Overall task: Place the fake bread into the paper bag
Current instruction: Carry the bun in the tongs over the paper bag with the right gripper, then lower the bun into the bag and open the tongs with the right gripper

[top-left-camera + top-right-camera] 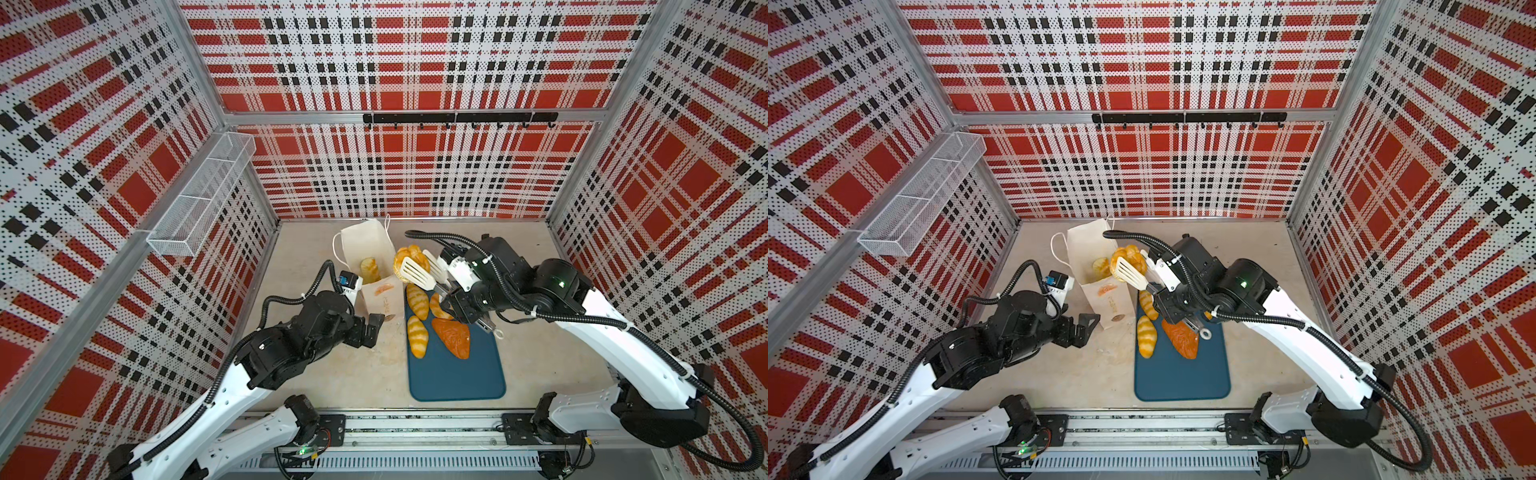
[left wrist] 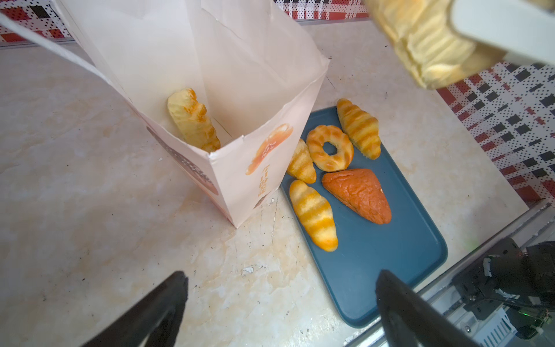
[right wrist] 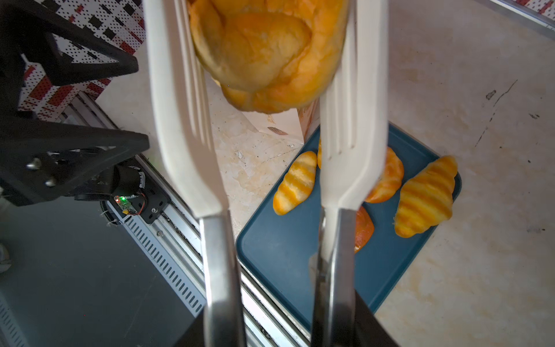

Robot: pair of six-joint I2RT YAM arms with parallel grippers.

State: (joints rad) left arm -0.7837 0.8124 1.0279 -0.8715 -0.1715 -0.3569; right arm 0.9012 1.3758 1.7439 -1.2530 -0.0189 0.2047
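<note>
Just beside the mouth of the tall white printed paper bag (image 1: 365, 243), the right tool (image 1: 455, 305) squeezes white-tipped metal tongs (image 1: 417, 272), which pinch a round golden toy bun (image 1: 409, 253). The left tool (image 2: 281, 274) gapes empty. This looks like the carrying step; next the bun must come over the mouth and be released.

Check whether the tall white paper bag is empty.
Not empty: the left wrist view shows one golden ridged toy pastry inside the bag.
</note>
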